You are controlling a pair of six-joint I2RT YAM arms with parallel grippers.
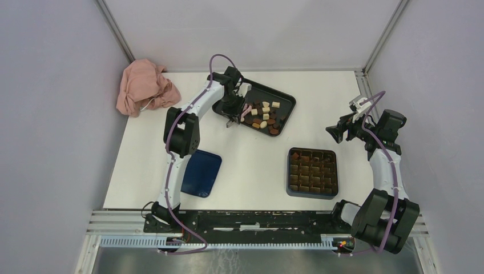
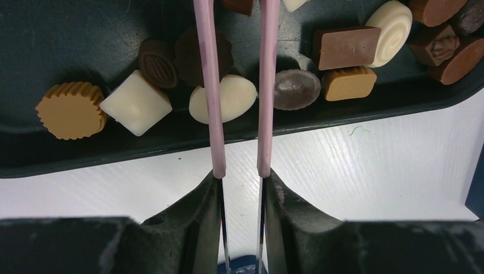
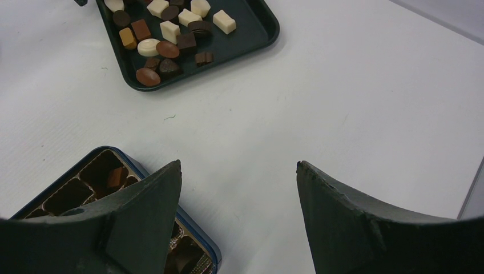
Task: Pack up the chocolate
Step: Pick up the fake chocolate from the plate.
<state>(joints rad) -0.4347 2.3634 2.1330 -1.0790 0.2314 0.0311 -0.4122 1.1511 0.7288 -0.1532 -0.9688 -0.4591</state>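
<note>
Chocolate pieces, dark, tan and cream, lie loose in a dark tray at the back of the table. My left gripper is shut on pink tongs at the tray's near-left edge. The two tong arms reach out over the tray, a finger's width apart, straddling the edge of a cream oval piece; their tips are out of frame. My right gripper hangs open and empty above the table, right of the dark blue box. The box's brown grid holds some pieces.
The box's blue lid lies on the table near the left arm. A pink cloth is bunched at the back left corner. Grey walls enclose the table on three sides.
</note>
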